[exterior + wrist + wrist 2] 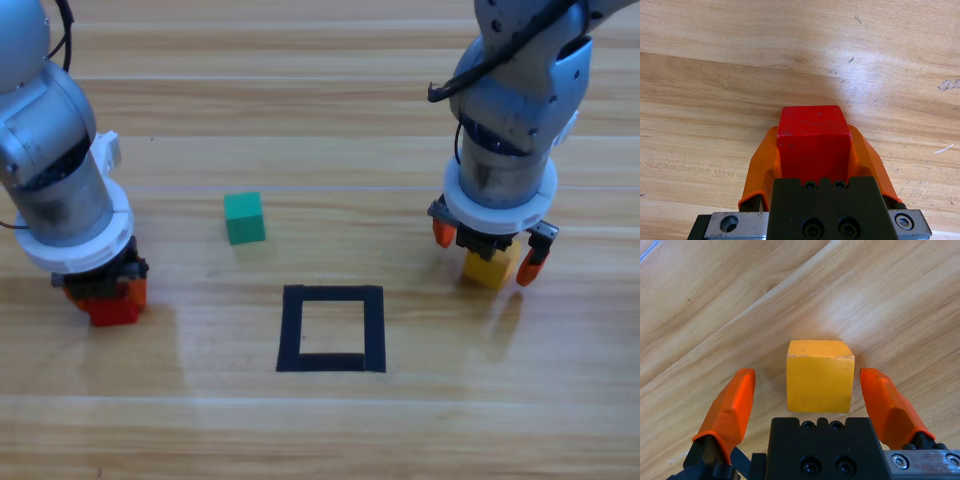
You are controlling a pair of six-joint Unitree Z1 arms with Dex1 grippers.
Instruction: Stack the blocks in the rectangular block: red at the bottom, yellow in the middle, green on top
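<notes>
Left claw (812,165) is clamped on the small matte red cube (813,142), far left on the wooden tabletop (320,430). Right claw (805,400) is spread wide around the small matte yellow cube (819,376), not touching. Small teal-green cube (244,218) sits free, up-left of the black tape square outline (331,328). Cubes judged light, rigid, mildly grippy: best gripped on opposite flat faces, mid-height.

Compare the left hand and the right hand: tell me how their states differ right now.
The left hand is shut on the red cube; the right hand is open, its jaws either side of the yellow cube without touching. Left sits at the table's left edge, right at the far right. Both are down low, outside the tape frame.
</notes>
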